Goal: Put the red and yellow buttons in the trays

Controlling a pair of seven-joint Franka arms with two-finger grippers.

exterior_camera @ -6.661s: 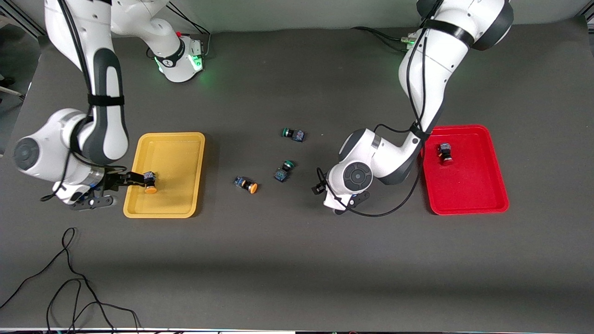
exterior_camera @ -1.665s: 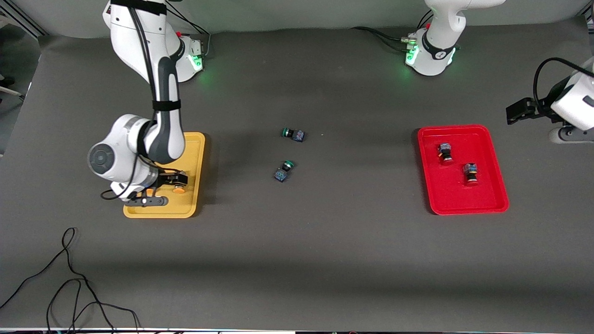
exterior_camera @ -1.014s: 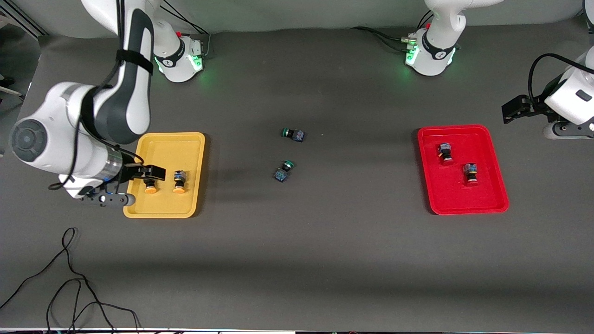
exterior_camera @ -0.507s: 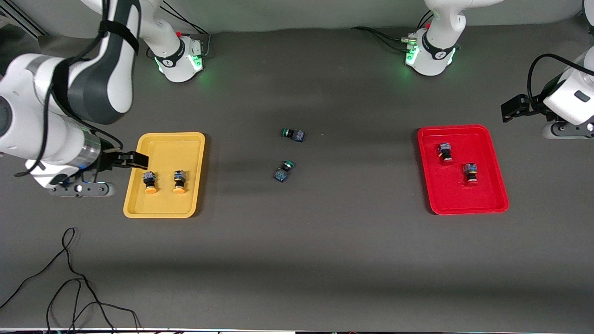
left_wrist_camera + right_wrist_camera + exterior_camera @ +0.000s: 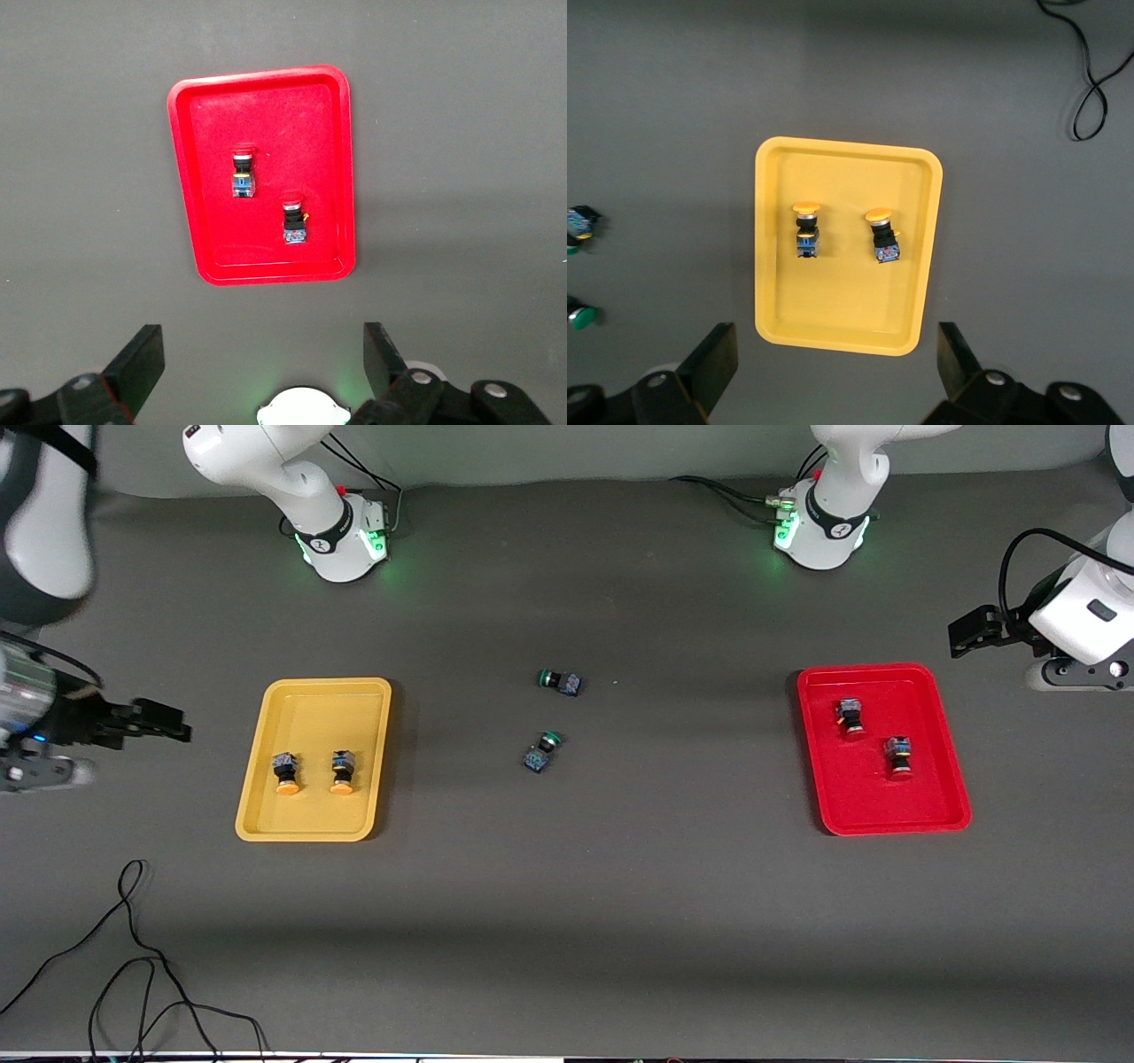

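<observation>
1. 2 yellow buttons [image 5: 314, 771] in yellow tray [image 5: 312, 828], 2 red [image 5: 873, 732] in red tray [image 5: 890, 824].
2. Both hands open, empty: right hand [image 5: 173, 724] beside yellow tray, left hand [image 5: 962, 631] by red tray.
3. Risk (slim): a low swing could clip a tray rim.

Changes noted. Right gripper [image 5: 173, 726]: withdrawn from over the yellow tray [image 5: 312, 822] to the table's edge at the right arm's end, fingers spread, empty. Second yellow-capped button [image 5: 342, 771]: off the open table, now in the yellow tray beside the first [image 5: 284, 771]. Second red-capped button [image 5: 899, 757]: added to the red tray [image 5: 886, 825]. Left gripper [image 5: 966, 631]: moved from mid-table out past the red tray, raised, spread.
</observation>
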